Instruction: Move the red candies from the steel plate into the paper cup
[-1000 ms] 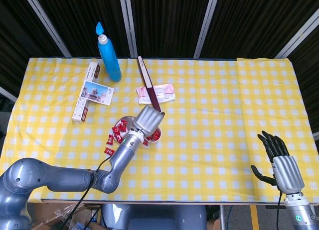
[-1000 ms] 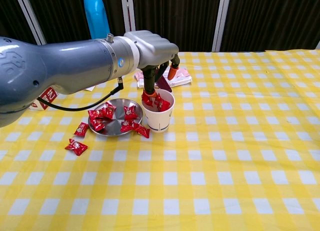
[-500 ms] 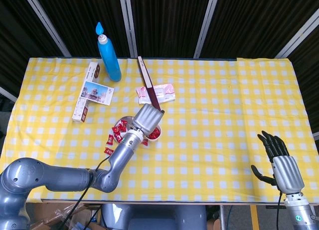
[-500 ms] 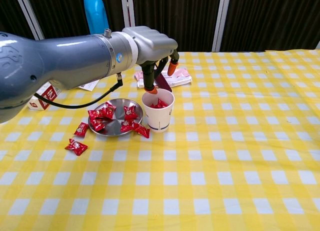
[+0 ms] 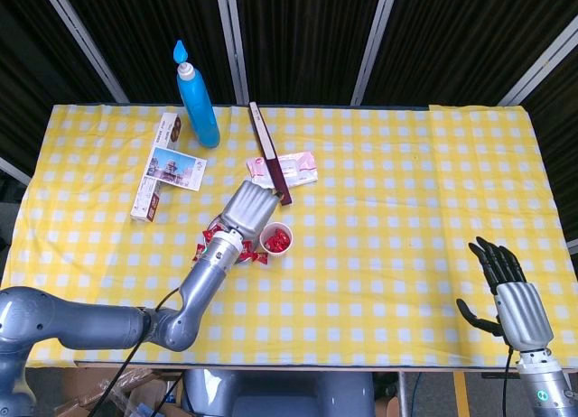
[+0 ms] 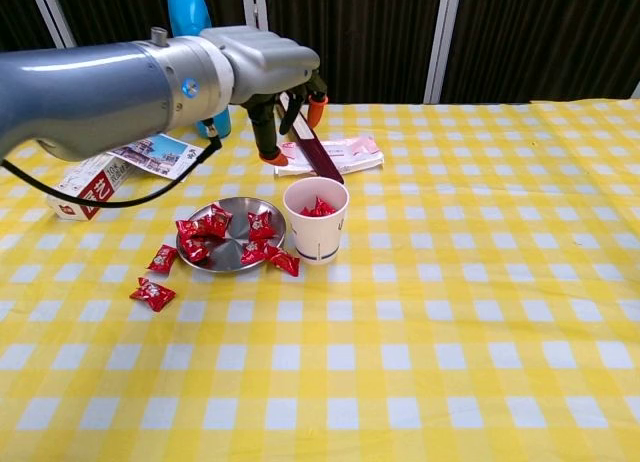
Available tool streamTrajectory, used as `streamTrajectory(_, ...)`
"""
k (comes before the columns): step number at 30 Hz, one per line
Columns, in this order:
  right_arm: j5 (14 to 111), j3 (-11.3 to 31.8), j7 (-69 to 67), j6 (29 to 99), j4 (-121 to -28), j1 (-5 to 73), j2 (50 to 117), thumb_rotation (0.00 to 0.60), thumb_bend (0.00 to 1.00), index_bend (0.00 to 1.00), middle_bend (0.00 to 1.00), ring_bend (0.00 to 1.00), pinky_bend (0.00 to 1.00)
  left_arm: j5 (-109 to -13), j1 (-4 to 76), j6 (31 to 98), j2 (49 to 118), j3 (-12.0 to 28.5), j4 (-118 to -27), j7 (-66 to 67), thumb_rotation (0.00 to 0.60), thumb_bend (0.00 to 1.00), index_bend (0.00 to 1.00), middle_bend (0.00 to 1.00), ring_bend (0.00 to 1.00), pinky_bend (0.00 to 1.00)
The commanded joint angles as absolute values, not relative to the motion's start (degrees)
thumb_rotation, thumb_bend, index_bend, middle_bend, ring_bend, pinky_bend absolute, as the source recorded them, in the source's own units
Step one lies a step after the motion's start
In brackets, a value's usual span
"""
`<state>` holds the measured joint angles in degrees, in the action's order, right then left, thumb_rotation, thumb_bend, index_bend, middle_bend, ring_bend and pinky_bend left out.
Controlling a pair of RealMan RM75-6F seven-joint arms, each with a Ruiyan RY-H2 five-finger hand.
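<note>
The paper cup (image 6: pixel 316 225) stands on the yellow checked cloth with red candies (image 6: pixel 318 208) inside it. From the head view the cup (image 5: pixel 276 239) shows its red filling. Just left of it lies the steel plate (image 6: pixel 232 244) holding several red candies (image 6: pixel 214 223). One candy (image 6: pixel 284 263) lies between plate and cup, and two more (image 6: pixel 152 293) sit on the cloth to the left. My left hand (image 6: pixel 268 74) hovers above and behind the plate, fingers apart and holding nothing; in the head view my left hand (image 5: pixel 247 208) covers most of the plate. My right hand (image 5: pixel 507 291) is held open above the table's near right edge.
A blue bottle (image 5: pixel 196 97) stands at the back. A dark red flat box (image 5: pixel 269 152) and a pink packet (image 5: pixel 293 169) lie behind the cup. A carton with a leaflet (image 5: pixel 163 164) lies at the back left.
The left hand let a candy fall into the cup, then rose and swung left and back, away from above the cup toward the plate. The right hand stayed still.
</note>
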<state>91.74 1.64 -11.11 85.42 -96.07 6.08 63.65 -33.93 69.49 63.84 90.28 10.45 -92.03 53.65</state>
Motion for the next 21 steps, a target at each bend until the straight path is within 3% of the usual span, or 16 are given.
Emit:
streamTrajectory(1,91.72,1.65,-10.96,85.4,-96.07,6.09,63.7,0.6,0.39,0.0,0.0,0.0,0.0,-34.98,66.05,65.33,85.91,8.33,-97.33,51.61,0.6,0.24,0.38,0.51,0.86,0.96)
streamTrajectory(5,91.56,1.67,-10.6,85.32,-96.07,6.08,63.79,0.6,0.39,0.0,0.0,0.0,0.0,-37.6,62.32,66.29,81.11,4.19,-103.32,50.3,0.6,0.24,0.37,0.57,0.87,0.96)
streamTrajectory(9,91.44,1.79,-10.29,85.39,-96.06,6.07,63.87,0.6,0.39,0.0,0.0,0.0,0.0,-41.15,58.44,66.76,78.38,0.15,-106.8,47.5,0.6,0.24,0.36,0.82,0.92,0.97)
streamTrajectory(12,91.55,1.73,-9.94,85.42,-96.03,6.04,63.96,0.6,0.39,0.0,0.0,0.0,0.0,-44.16,55.88,66.0,76.68,-2.87,-107.97,45.3,0.6,0.24,0.37,0.89,0.95,0.98)
streamTrajectory(21,91.75,1.59,-9.16,85.38,-95.99,6.03,64.22,0.6,0.39,0.0,0.0,0.0,0.0,-50.02,51.32,64.23,75.62,-7.89,-107.1,42.5,0.6,0.27,0.4,0.93,0.97,0.99)
